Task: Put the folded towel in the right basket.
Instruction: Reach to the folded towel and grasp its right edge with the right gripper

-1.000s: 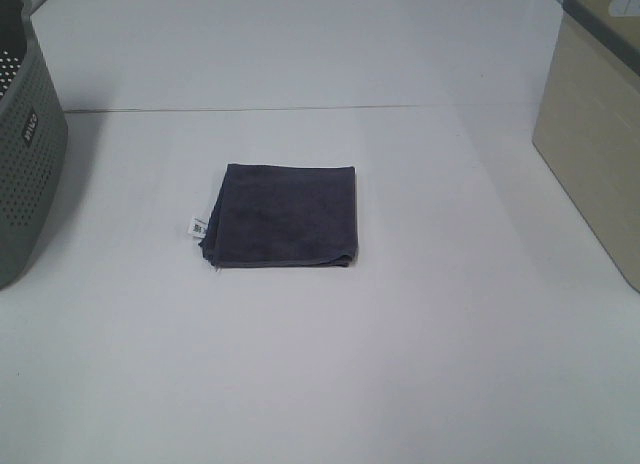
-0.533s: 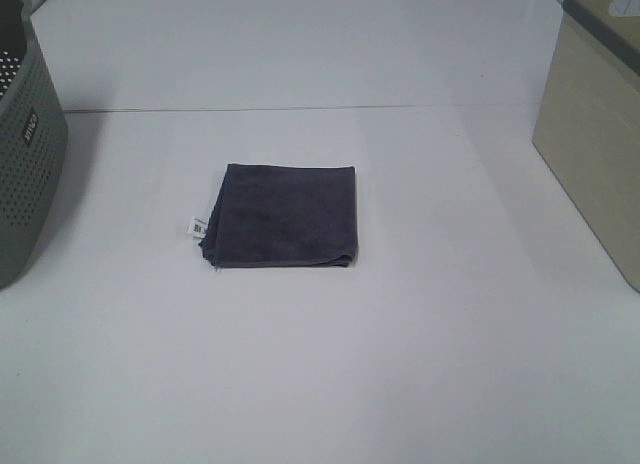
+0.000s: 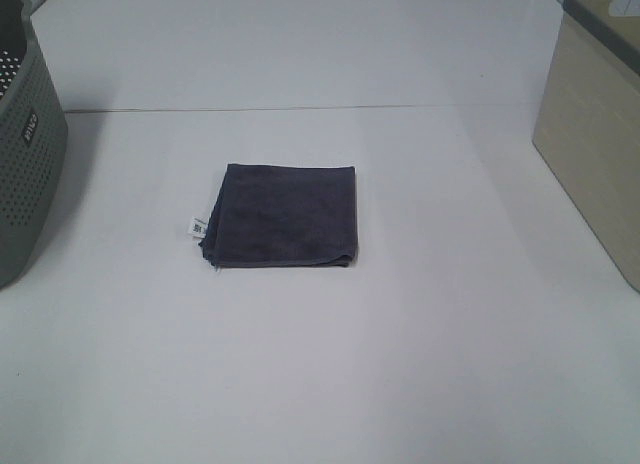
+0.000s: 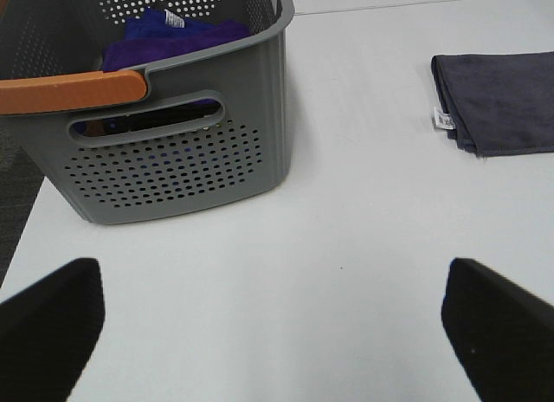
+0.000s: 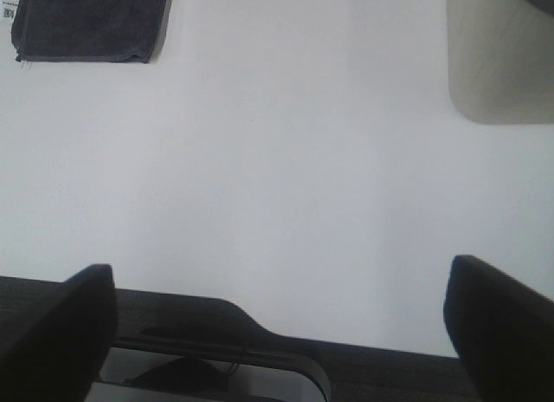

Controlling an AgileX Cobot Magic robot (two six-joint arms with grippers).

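1. The left gripper (image 4: 275, 333) is hanging over the white table (image 3: 420, 344) with its jaws spread wide; its dark fingers (image 4: 52, 324) are gripping nothing and touching nothing.
2. The right gripper (image 5: 277, 333) is likewise standing wide open, its fingers (image 5: 502, 324) empty and clear of the tabletop.
3. Neither gripper is appearing in the high view.
4. The folded towel (image 3: 283, 216), dark grey, is lying flat near the middle of the table, with a small white tag (image 3: 198, 225) sticking out at its left edge.
5. The towel is sitting well apart from both baskets and from both grippers.
6. The right basket (image 3: 595, 134), beige with a darker rim, is standing at the table's right edge, partly cut off by the frame.
7. A grey perforated basket (image 3: 25, 154) is standing at the left edge; the left wrist view is showing its orange handle (image 4: 69, 90) and purple cloth (image 4: 173, 34) lying inside.
8. Bare white table is stretching between the towel and the right basket.
9. In the right wrist view, the table's near edge (image 5: 216, 320) is showing as a dark band just ahead of the fingers.
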